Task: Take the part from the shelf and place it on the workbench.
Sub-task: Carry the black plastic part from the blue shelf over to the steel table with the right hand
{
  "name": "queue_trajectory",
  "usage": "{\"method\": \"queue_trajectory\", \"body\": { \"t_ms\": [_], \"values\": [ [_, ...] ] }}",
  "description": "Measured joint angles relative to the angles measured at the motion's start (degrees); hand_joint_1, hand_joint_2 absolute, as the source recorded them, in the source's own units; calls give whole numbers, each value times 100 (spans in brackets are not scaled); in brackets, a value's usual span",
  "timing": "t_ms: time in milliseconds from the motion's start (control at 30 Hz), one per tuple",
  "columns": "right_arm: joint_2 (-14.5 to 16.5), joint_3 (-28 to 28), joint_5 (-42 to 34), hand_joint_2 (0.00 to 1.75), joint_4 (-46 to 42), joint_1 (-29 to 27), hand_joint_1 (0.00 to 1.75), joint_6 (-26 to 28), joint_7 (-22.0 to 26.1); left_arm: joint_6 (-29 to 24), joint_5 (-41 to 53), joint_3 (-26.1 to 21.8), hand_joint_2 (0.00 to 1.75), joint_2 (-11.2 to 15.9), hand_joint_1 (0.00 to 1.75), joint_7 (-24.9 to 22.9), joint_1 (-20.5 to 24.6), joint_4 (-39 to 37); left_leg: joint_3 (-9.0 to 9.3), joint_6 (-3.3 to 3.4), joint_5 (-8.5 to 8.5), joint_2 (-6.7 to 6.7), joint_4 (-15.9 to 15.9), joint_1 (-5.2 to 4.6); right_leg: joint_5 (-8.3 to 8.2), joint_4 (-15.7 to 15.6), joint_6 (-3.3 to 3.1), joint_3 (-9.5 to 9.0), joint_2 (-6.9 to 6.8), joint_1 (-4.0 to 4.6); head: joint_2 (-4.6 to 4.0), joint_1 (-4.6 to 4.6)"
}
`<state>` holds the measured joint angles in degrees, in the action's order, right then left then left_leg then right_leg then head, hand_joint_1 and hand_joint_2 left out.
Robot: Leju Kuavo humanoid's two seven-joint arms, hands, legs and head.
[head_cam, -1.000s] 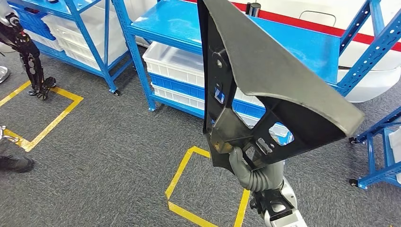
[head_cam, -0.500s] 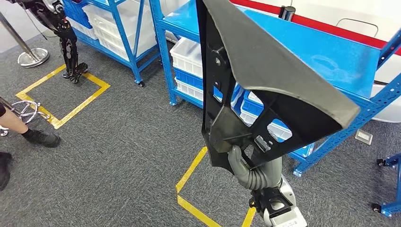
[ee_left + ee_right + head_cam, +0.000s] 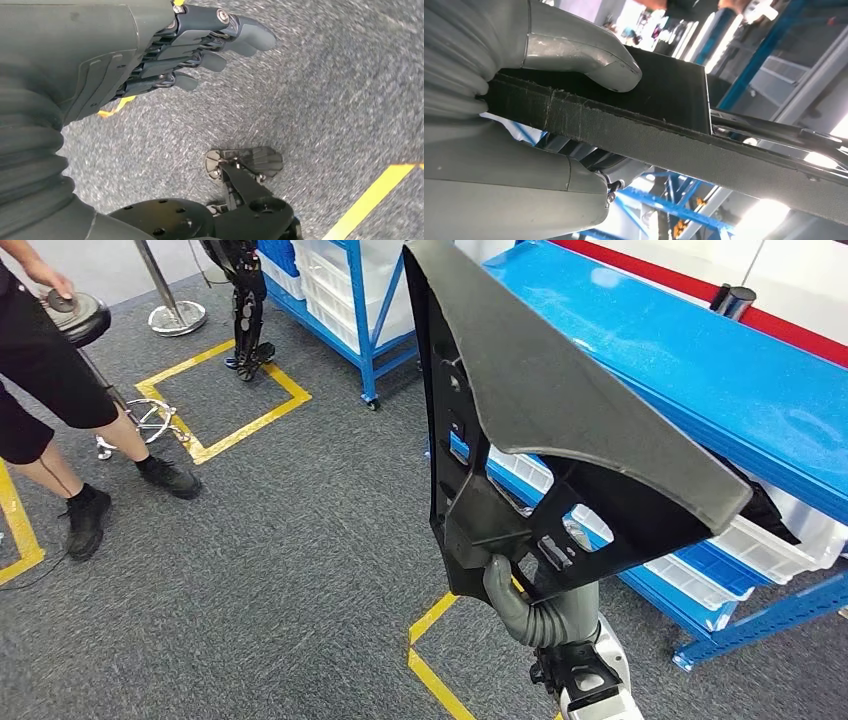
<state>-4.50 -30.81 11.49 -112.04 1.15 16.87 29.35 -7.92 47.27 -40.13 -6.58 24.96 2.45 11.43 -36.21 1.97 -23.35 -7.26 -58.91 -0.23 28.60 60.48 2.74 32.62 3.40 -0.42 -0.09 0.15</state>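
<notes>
The whole scene has swung across the head view since the earlier frames, so the camera has turned; the large dark grey, wedge-shaped moulded part (image 3: 560, 430) is held in the same pose against the right robot hand (image 3: 520, 595) as before. That robot hand is clamped on the lower edge of the part, with its grey thumb (image 3: 589, 57) pressed on one face of the panel and the rest of the hand under the other face (seen close in the right wrist view). The part is carried upright and tilted, high in front of the robot, above the grey carpet floor (image 3: 280, 570) and touching nothing but the hand. The left robot hand (image 3: 200, 45) is seen hanging over the carpet with its dark fingers (image 3: 250, 35) loosely spread and nothing held in them.

Just behind the part, a blue metal shelf rack (image 3: 700, 370) is seen running diagonally, with a flat blue top surface and white plastic crates (image 3: 760, 540) on the level below. A small dark cylinder (image 3: 733, 302) stands on the far edge of that blue top. Yellow tape lines (image 3: 430, 660) are marked on the carpet beside the right arm, and a yellow taped square (image 3: 220, 405) lies further off. A second blue rack with white crates (image 3: 350, 290) stands at the far side. Near the left edge a person in black shorts and black shoes (image 3: 60, 400) is seen, with one hand resting on a round black stool (image 3: 75, 315).
</notes>
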Motion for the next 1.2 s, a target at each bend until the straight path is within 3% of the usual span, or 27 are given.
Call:
{"method": "queue_trajectory", "body": {
  "t_ms": [67, 133, 200, 267, 333, 367, 400, 433, 467, 533, 567, 633, 667, 700, 767, 833, 867, 900, 933, 967, 1033, 1067, 1133, 1167, 1200],
  "values": [
    [-5, -3, 17, 175, -1, -1, 175, -2, 1, 18, 28, 0, 175, 2, 0, 19, -6, 0, -36, -58, 29, -104, 3, -9, -76, -233, -66, -121, 86, 13, 0, -6],
    [-10, -5, 37, 175, -2, 2, 175, -9, 3, 34, 57, 0, 175, 12, 0, 39, -31, -1, -85, -120, 54, -144, 1, 5, -121, -251, -144, -143, -50, 12, 0, -7],
    [-12, -5, 67, 175, -4, -5, 175, -21, 6, 41, 69, 0, 175, 20, 0, 52, -45, -2, -199, -169, -98, 152, -220, -2, -156, -287, -222, -153, -208, -20, 0, -30],
    [-23, -4, 104, 175, -7, -32, 175, -36, 12, 47, 72, 1, 175, 19, 0, 64, -30, -2, -489, -213, -482, 533, -869, 6, -155, -298, -268, -161, -383, -20, 0, -52],
    [-44, -4, 119, 175, -8, -74, 175, -59, 24, 58, 74, 1, 175, 16, 0, 73, -19, -2, -792, -268, -757, 639, -1541, 58, -148, -297, -279, -158, -575, -9, 0, -55],
    [-54, -7, 122, 175, -8, -101, 175, -73, 38, 64, 75, 1, 175, 15, 0, 75, -24, -2, -816, -295, -745, 663, -1624, 85, -144, -295, -278, -157, -667, -10, 0, -58],
    [-64, -12, 134, 175, -9, -137, 175, -85, 58, 70, 75, -1, 175, 16, 0, 74, -30, -2, -714, -318, -632, 699, -1465, 112, -137, -293, -271, -162, -753, -15, 0, -59],
    [-75, -18, 156, 175, -15, -180, 175, -93, 84, 79, 76, -2, 175, 20, 0, 69, -36, -2, -506, -336, -456, 778, -1112, 133, -123, -289, -255, -175, -832, -21, 0, -59],
    [-86, -23, 185, 175, -25, -225, 175, -95, 110, 85, 79, -2, 175, 24, 0, 64, -38, -2, -274, -349, -323, 935, -707, 135, -103, -284, -229, -194, -904, -18, 0, -60],
    [-115, -29, 229, 175, -56, -301, 175, -103, 161, 104, 94, -2, 175, 26, 0, 57, -32, -1, 24, -312, -192, 1158, -180, 113, -55, -264, -161, -212, -1026, 23, 0, -52],
    [-129, -33, 241, 175, -75, -331, 175, -111, 185, 113, 105, -2, 175, 26, 0, 65, -30, -1, 52, -278, -203, 1187, -110, 90, -41, -264, -135, -225, -1081, 43, 0, -44],
    [-154, -41, 257, 175, -117, -388, 175, -127, 224, 127, 120, -2, 175, 32, 0, 103, -33, -1, 35, -193, -185, 1027, -99, 70, -20, -268, -86, -253, -1181, 42, 0, -33],
    [-168, -45, 263, 175, -140, -417, 175, -135, 236, 131, 128, -2, 175, 34, 0, 128, -34, -1, 29, -157, -171, 945, -89, 71, 19, -222, -64, -235, -1111, 27, 0, -30],
    [-183, -46, 266, 175, -166, -449, 175, -139, 246, 133, 134, -2, 175, 37, 0, 144, -32, 0, 25, -113, -156, 865, -79, 80, 104, -78, -56, -170, -954, 11, 0, -26],
    [-222, -45, 270, 175, -211, -521, 175, -141, 262, 134, 150, -2, 175, 40, 0, 158, -19, 1, 6, -40, -131, 707, -71, 94, 397, 569, -91, 147, -538, -15, 0, -9],
    [-256, -41, 271, 175, -232, -600, 175, -137, 272, 134, 163, -2, 175, 43, 0, 160, -14, 1, -21, 1, -113, 526, -71, 92, 640, 1308, -115, 540, -382, -19, 0, -2],
    [-273, -38, 272, 175, -235, -630, 175, -134, 273, 134, 169, -2, 175, 43, 0, 160, -16, 1, -29, 6, -103, 428, -72, 90, 649, 1449, -94, 635, -365, -20, 0, 0],
    [-287, -33, 273, 175, -242, -655, 175, -128, 275, 136, 173, -2, 175, 44, 0, 160, -21, 0, -33, 5, -92, 332, -72, 90, 566, 1350, -56, 610, -351, -25, 0, -1],
    [-299, -24, 278, 175, -256, -675, 175, -116, 278, 138, 176, -2, 175, 44, 0, 160, -25, 0, -35, -4, -80, 238, -72, 91, 417, 1032, -12, 470, -307, -34, 0, 0],
    [-307, -10, 286, 175, -278, -695, 175, -99, 285, 141, 178, -2, 175, 44, 0, 160, -27, 0, -37, -21, -65, 151, -73, 93, 256, 607, 22, 267, -176, -53, 0, 1],
    [-314, 35, 303, 175, -346, -756, 175, -42, 310, 146, 182, -2, 175, 44, 0, 160, -25, 1, -57, -75, -44, -4, -83, 70, 38, -37, 15, -36, 72, -68, 0, -6],
    [-317, 66, 308, 175, -383, -792, 175, -10, 322, 145, 184, -2, 175, 44, 0, 161, -27, 1, -69, -106, -33, -65, -81, 61, 1, -157, -16, -92, 138, -63, 0, -10],
    [-326, 145, 307, 175, -446, -854, 175, 57, 337, 141, 186, -6, 175, 50, 0, 162, -52, -1, -99, -173, 1, -166, -61, 68, -41, -184, -94, -116, 23, -59, 0, -14],
    [-330, 187, 303, 175, -473, -878, 175, 86, 338, 139, 185, -10, 175, 54, 0, 162, -68, -1, -122, -198, -13, -100, -86, 68, -62, -194, -131, -133, -44, -69, 0, -14],
    [-331, 238, 296, 175, -508, -910, 175, 120, 338, 139, 184, -16, 175, 56, 0, 164, -79, -2, -174, -219, -86, 52, -184, 65, -81, -207, -174, -149, -123, -86, 0, -31]
  ]
}}
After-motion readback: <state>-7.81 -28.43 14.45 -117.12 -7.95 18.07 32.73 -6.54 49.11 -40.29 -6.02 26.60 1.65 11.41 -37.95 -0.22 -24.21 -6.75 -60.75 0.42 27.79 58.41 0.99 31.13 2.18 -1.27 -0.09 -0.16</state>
